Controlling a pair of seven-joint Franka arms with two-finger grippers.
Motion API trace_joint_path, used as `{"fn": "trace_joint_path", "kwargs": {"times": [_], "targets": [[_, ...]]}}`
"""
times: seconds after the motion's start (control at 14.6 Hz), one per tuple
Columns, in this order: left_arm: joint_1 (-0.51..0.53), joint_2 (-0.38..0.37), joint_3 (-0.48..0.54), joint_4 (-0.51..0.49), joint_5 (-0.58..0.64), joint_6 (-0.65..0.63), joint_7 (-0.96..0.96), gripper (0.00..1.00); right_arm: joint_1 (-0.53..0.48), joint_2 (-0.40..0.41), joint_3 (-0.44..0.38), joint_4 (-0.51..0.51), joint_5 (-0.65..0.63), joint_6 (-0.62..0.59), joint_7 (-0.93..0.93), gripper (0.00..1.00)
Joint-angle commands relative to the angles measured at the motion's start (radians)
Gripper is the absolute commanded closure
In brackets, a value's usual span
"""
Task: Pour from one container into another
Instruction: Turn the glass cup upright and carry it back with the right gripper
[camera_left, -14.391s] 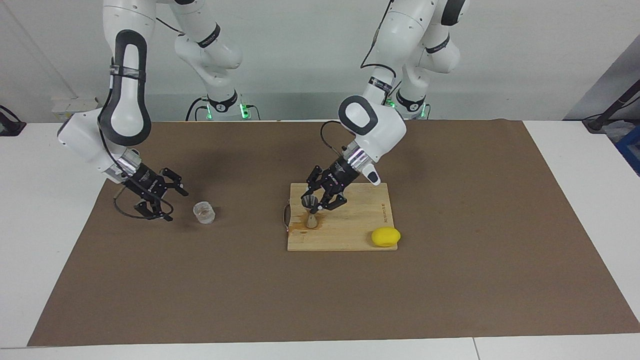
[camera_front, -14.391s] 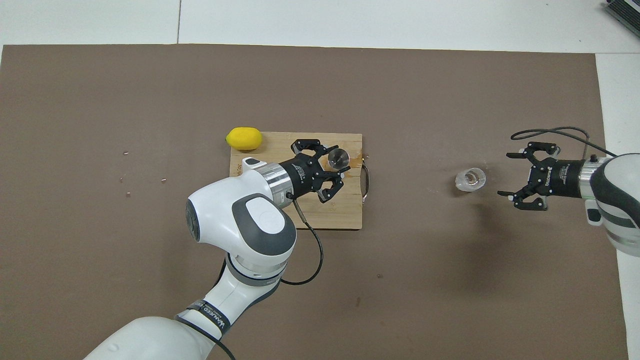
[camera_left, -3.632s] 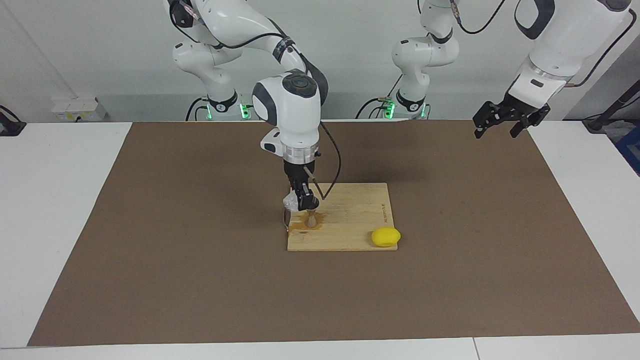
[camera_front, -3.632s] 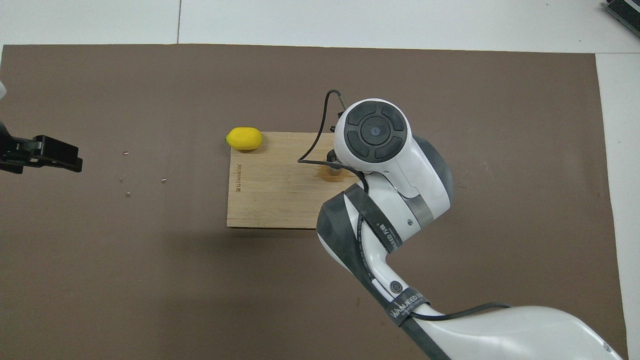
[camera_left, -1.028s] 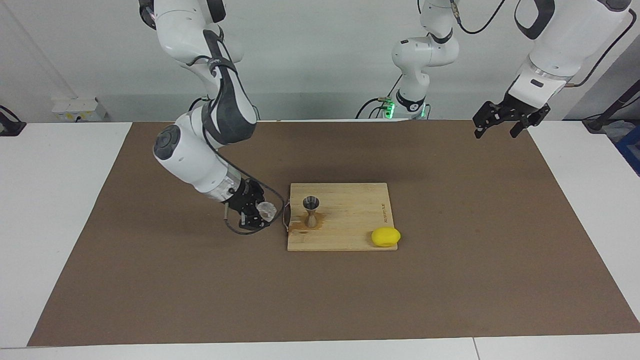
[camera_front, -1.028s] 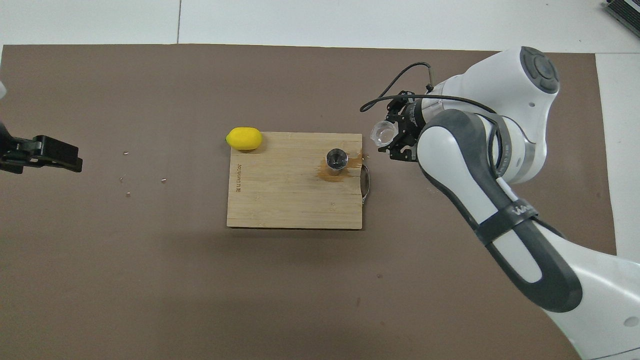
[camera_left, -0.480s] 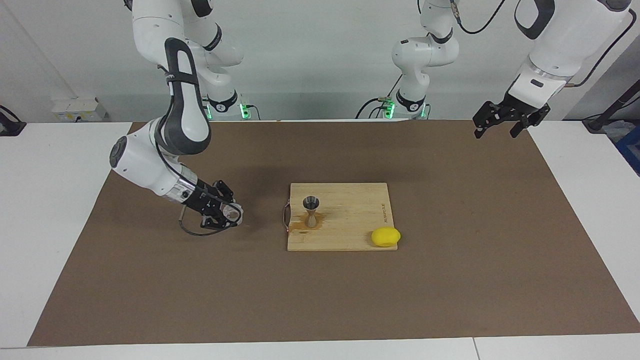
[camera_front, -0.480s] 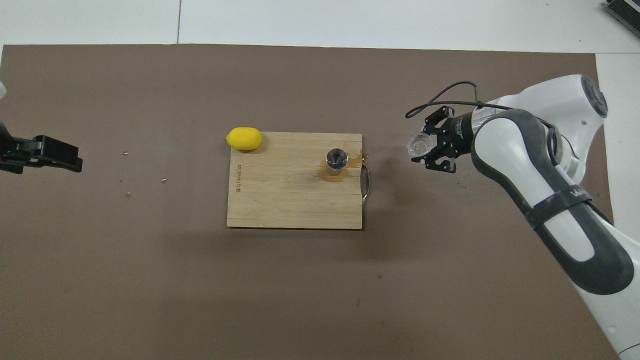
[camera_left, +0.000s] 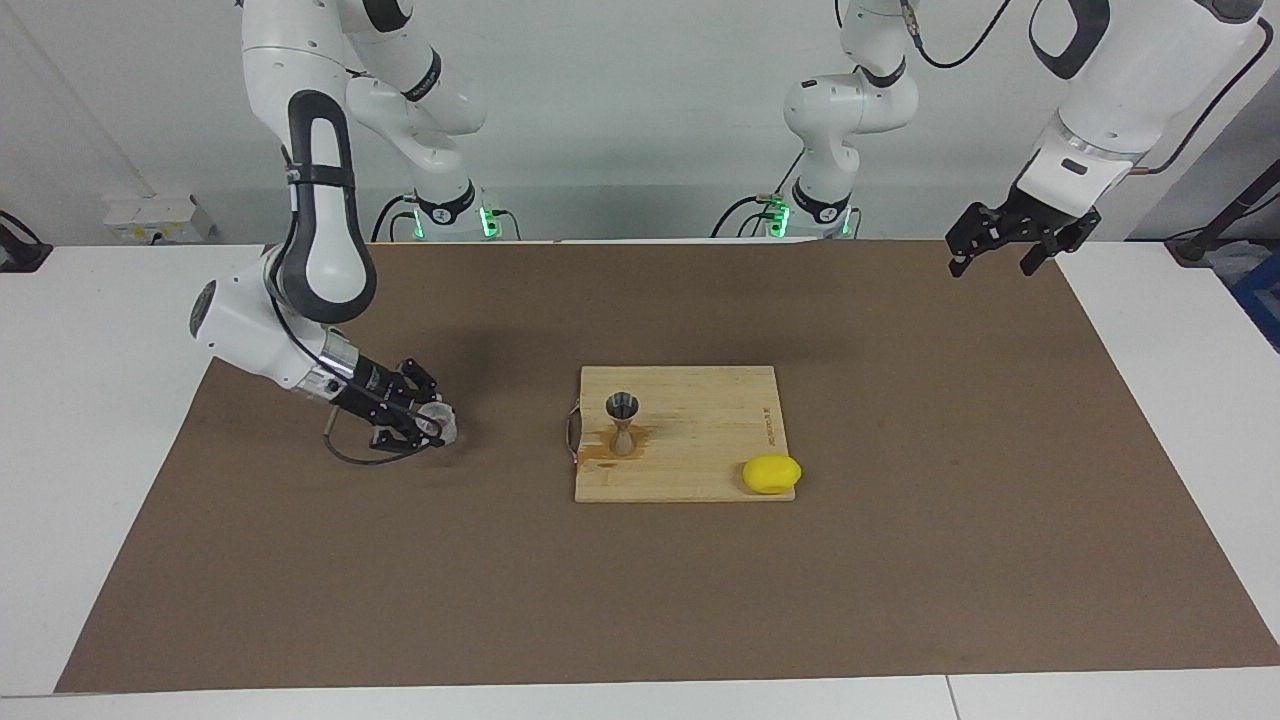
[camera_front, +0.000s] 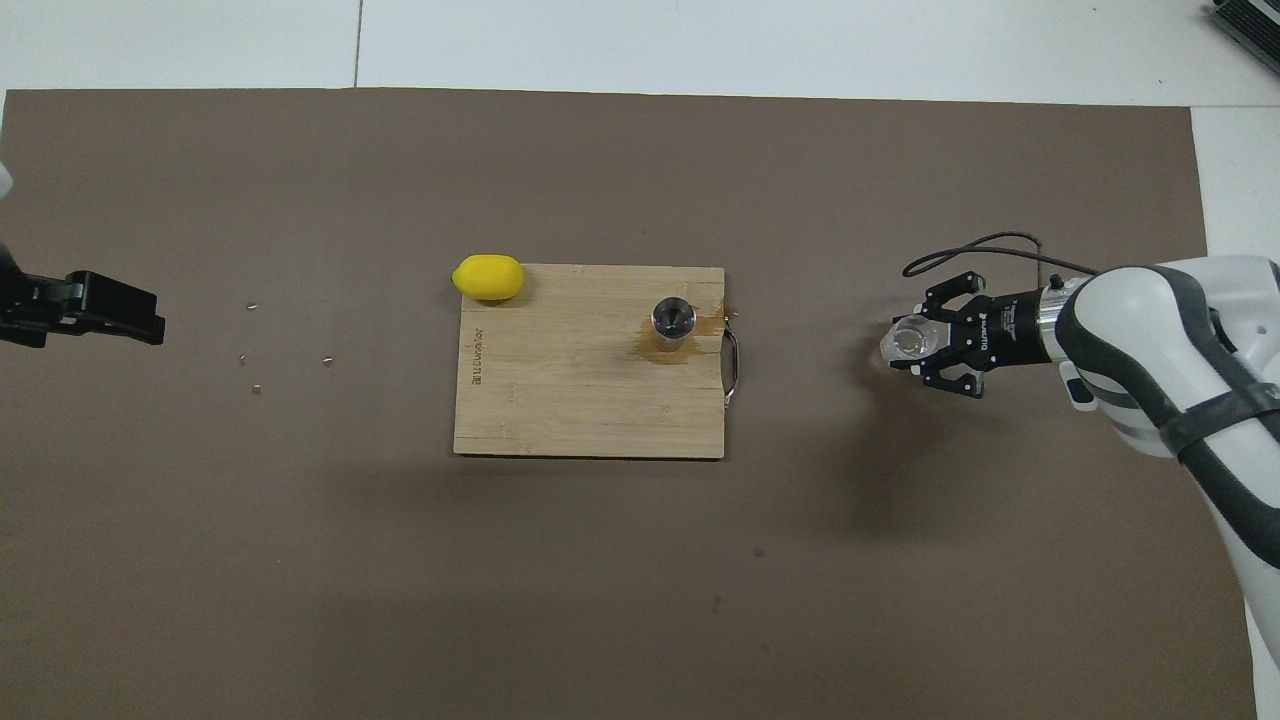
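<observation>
Brown mat (camera_left: 640, 580) covers white table (camera_left: 90, 420), pale wall.

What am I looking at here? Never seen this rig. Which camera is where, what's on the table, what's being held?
Two robot arms with two-finger grippers work at a table covered by a brown mat. One picture faces the robots from across the table; the other looks down from above their own end.

On the mat lies a wooden cutting board. A metal jigger stands upright on it beside a brownish stain, and a lemon sits at the board's corner.

The right gripper is low over the mat toward its own end of the table, shut on a small clear glass tumbler. The left gripper waits raised at the other end, open and empty.
</observation>
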Motion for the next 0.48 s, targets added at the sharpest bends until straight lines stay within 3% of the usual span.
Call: {"fn": "trace_joint_path", "kwargs": {"times": [0.0, 0.41], "targets": [[0.011, -0.027, -0.008, -0.03, 0.01, 0.002, 0.003, 0.0, -0.044, -0.012, 0.013, -0.052, 0.047, 0.014, -0.094, 0.94], [0.011, -0.027, -0.008, -0.03, 0.01, 0.004, 0.003, 0.0, -0.124, 0.017, 0.013, -0.073, 0.047, -0.011, -0.248, 0.94]]}}
